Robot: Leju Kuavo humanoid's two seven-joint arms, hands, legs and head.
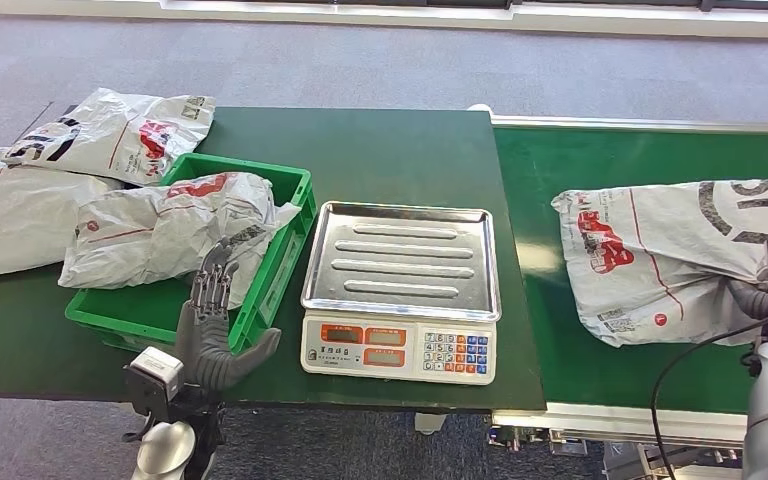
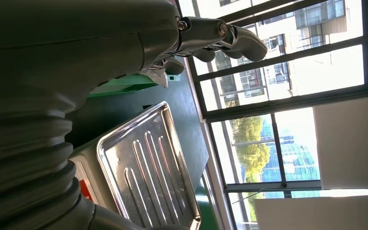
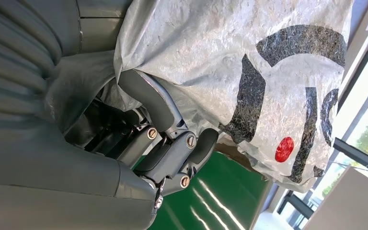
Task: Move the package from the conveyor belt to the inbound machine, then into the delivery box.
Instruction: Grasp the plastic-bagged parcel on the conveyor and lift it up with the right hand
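Observation:
A grey-white plastic package (image 1: 660,255) with red and black print lies on the green conveyor belt (image 1: 560,330) at the right. My right hand (image 1: 760,297) grips its near right edge. Close up, the film of the package (image 3: 220,57) drapes over the thumb of my right hand (image 3: 167,139) and the fingers curl underneath. The inbound machine is a scale with a steel tray (image 1: 400,262) at the table's middle. The green delivery box (image 1: 285,255) stands left of it with a package (image 1: 170,225) inside. My left hand (image 1: 215,325) stands open at the box's front edge, fingers up.
Two more packages (image 1: 120,130) lie on the dark green table (image 1: 390,150) behind and left of the box. The scale's keypad (image 1: 455,352) faces me. Grey carpet lies beyond the table. The scale tray (image 2: 143,167) also appears past my left hand (image 2: 206,36).

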